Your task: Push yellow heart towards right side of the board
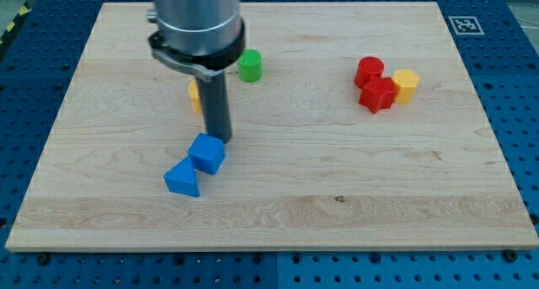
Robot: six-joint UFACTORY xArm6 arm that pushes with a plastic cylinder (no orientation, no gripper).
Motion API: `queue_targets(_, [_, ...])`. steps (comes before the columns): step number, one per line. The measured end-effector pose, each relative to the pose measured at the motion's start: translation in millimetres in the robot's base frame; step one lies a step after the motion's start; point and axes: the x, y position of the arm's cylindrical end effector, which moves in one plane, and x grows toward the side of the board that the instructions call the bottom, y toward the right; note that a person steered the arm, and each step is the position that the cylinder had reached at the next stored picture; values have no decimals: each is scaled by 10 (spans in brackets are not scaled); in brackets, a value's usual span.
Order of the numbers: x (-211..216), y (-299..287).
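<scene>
A yellow block lies left of centre, mostly hidden behind the rod, so I cannot make out its shape. A second yellow block, which looks like a hexagon, sits at the right, touching a red star. My tip rests on the board just below and to the right of the hidden yellow block. It sits at the upper right edge of a blue cube.
A blue triangle lies against the blue cube's lower left. A green cylinder stands right of the rod's housing. A red cylinder sits just above the red star. The wooden board ends in blue perforated table all around.
</scene>
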Motion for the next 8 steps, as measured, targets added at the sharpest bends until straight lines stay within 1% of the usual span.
queue_targets(1, [-38, -235])
queue_targets(2, [-222, -610])
queue_targets(3, [-548, -838])
queue_targets(8, [-709, -861])
